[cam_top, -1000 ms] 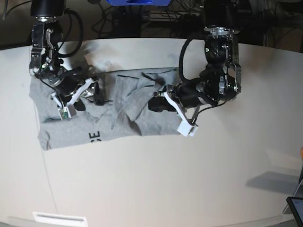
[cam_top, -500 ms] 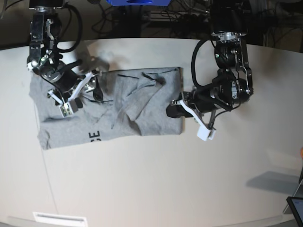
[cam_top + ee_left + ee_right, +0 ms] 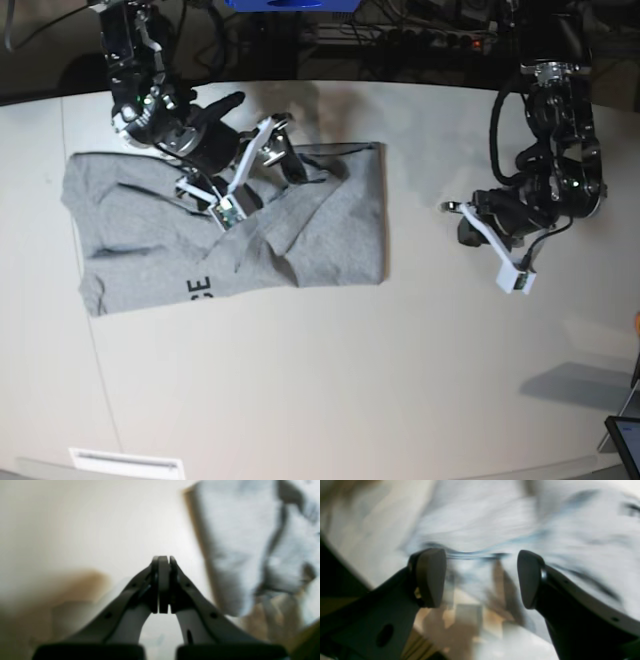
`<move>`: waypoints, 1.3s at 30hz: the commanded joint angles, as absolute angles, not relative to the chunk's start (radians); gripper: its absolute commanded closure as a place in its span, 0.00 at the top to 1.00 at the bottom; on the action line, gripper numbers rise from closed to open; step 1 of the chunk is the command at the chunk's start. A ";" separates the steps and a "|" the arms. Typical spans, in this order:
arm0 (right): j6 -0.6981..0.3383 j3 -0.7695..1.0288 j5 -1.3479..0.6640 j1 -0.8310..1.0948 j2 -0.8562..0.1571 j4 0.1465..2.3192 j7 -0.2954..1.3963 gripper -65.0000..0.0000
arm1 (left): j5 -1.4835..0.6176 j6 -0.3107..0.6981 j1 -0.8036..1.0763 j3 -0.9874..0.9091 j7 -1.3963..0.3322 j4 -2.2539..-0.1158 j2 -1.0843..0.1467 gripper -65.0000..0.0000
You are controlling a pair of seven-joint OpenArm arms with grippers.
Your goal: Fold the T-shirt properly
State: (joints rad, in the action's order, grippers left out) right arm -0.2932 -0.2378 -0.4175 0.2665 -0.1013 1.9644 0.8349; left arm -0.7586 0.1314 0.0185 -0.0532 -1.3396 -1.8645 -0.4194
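The heather-grey T-shirt (image 3: 320, 230) lies folded and wrinkled on the pale table (image 3: 330, 390), with black lettering (image 3: 201, 290) showing near its front left edge. My right gripper (image 3: 250, 170) hovers open over the shirt's upper middle. In the right wrist view its fingers (image 3: 430, 577) stand wide apart above blurred grey T-shirt (image 3: 482, 527), holding nothing. My left gripper (image 3: 515, 278) is shut and empty over bare table, well to the right of the shirt. The left wrist view shows the left gripper (image 3: 163, 562) pressed together, with the T-shirt's (image 3: 237, 542) edge off to the right.
A white label (image 3: 125, 462) sits at the table's front left edge. A dark tablet corner (image 3: 625, 440) shows at the front right. Cables and equipment line the dark back edge (image 3: 330, 40).
My left gripper has pulled away to the right, off the shirt's right edge and onto bare table. My right gripper has travelled from the shirt's left part to its upper middle, still open.
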 commanded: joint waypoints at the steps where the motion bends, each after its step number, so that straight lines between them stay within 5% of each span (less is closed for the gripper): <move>1: -0.263 -0.246 -0.426 0.257 -0.084 1.980 0.803 0.66 | -0.731 0.136 0.016 -0.088 -1.323 -1.879 -0.443 0.00; 15: -0.021 -0.452 -0.421 0.282 -0.051 1.974 0.802 0.65 | -0.334 0.266 0.151 -0.194 -1.247 -1.825 -0.460 0.00; 39: -0.025 -0.455 -0.424 0.222 -0.050 1.922 0.803 0.65 | -0.168 0.269 0.225 -0.199 -1.193 -1.810 -0.452 0.00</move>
